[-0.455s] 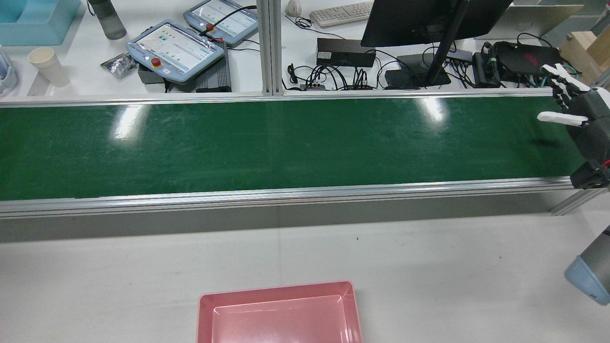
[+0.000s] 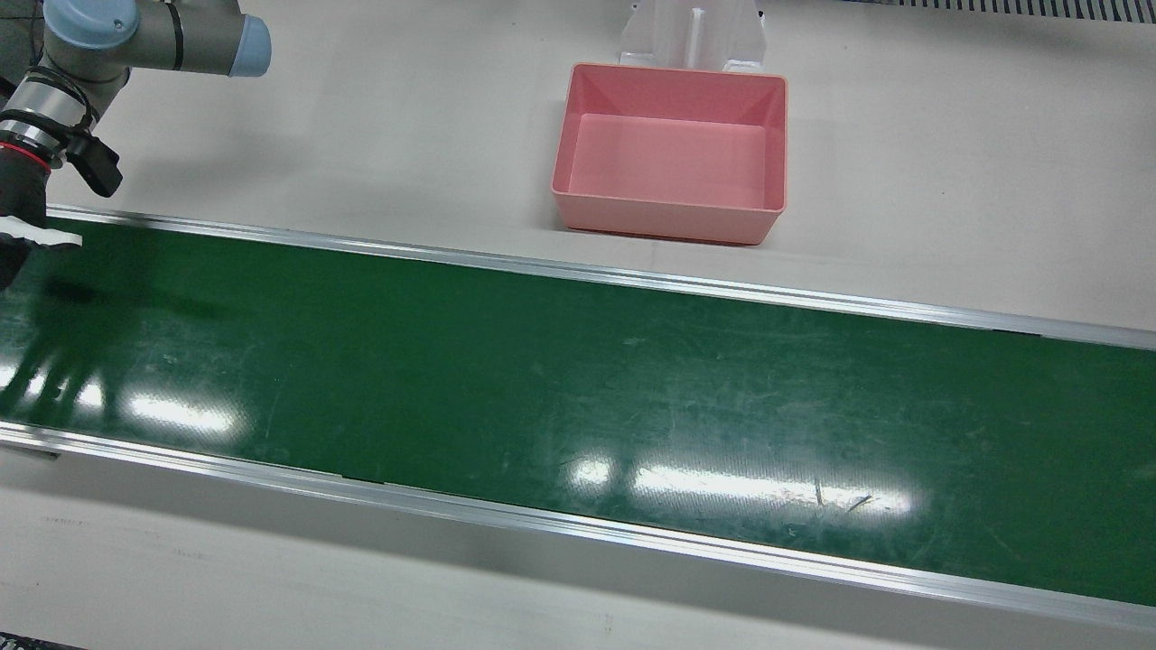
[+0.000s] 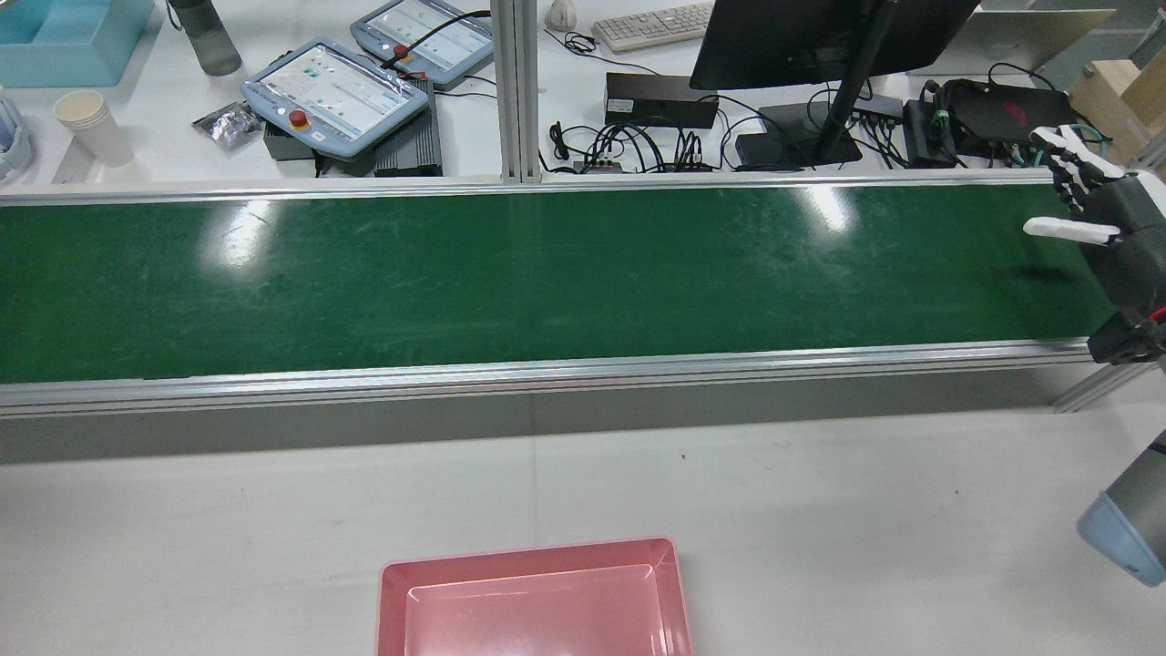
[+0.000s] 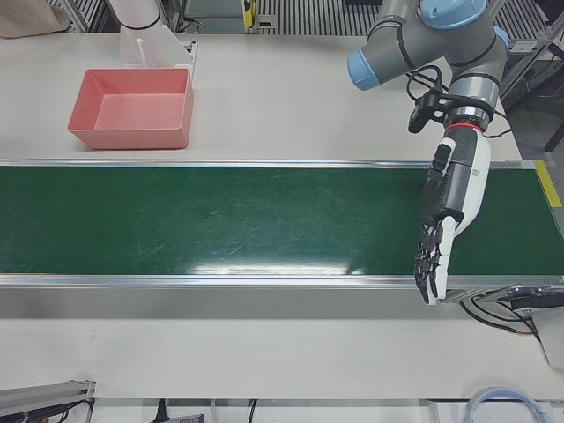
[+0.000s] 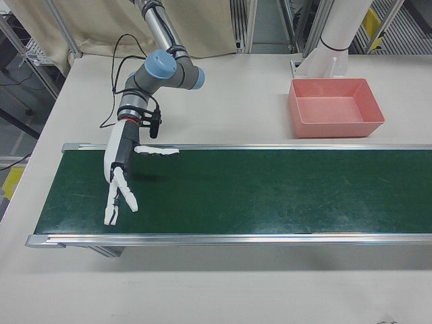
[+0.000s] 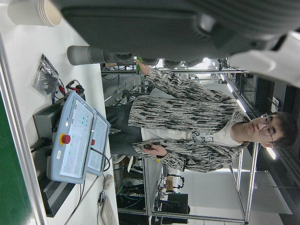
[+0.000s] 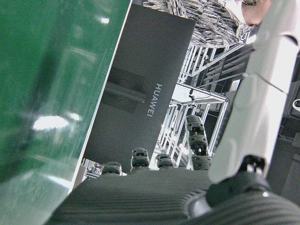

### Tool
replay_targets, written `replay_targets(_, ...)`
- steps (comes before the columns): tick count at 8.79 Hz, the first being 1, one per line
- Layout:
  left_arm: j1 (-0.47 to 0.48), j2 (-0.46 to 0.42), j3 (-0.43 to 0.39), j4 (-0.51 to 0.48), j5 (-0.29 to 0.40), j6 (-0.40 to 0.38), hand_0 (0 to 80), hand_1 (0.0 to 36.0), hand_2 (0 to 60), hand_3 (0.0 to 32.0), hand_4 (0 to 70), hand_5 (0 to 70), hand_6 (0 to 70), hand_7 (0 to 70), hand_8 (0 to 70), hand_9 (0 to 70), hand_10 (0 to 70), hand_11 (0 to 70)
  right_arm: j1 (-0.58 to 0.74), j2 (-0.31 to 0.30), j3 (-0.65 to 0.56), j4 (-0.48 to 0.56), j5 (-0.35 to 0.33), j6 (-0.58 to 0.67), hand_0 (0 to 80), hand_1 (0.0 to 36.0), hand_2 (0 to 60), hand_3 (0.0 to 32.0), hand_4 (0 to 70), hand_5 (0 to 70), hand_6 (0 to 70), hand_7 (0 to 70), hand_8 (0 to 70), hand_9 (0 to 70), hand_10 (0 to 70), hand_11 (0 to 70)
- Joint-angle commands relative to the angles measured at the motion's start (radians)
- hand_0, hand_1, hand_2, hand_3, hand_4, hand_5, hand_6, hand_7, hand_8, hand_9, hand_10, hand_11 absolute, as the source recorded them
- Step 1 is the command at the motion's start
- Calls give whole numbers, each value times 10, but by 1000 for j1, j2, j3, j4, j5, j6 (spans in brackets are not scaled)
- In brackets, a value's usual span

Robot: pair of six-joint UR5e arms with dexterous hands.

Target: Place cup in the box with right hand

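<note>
A pink box (image 2: 669,153) sits open-topped on the pale table (image 2: 948,162) at top centre of the front view, its long axis running left to right, parallel to the green conveyor belt (image 2: 578,397) just below it. In the rear view the same box (image 3: 533,597) lies at the bottom centre, cut off by the frame edge. No cup shows on the belt or in the box; only a stack of paper cups (image 3: 91,126) stands on the operators' desk at the upper left of the rear view.

The right hand (image 5: 120,177) hangs over the left end of the belt in the right-front view, fingers (image 5: 112,206) spread and pointing down and toward the camera, thumb stuck out sideways, holding nothing. The front view catches only its edge (image 2: 23,226) at far left.

The left hand (image 4: 448,220) hangs over the right end of the belt in the left-front view, fingers straight and close together, pointing down at the belt's near rail, empty.

A monitor (image 3: 820,36) and two teach pendants (image 3: 337,87) crowd the desk beyond the belt.
</note>
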Motion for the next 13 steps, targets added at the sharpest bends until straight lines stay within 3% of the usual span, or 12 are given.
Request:
replay_targets(1, 0, 0, 0, 0, 0, 0, 0, 0, 0, 0, 0, 0, 0, 0, 0, 0, 0, 0, -8, 2, -16, 1, 5, 2, 508, 176, 0, 64, 0, 70, 24, 55, 64, 73, 11, 38)
replay_targets(13, 0, 0, 0, 0, 0, 0, 0, 0, 0, 0, 0, 0, 0, 0, 0, 0, 0, 0, -12, 9, -19, 1, 3, 0, 511, 179, 0, 62, 0, 71, 24, 56, 62, 72, 9, 34)
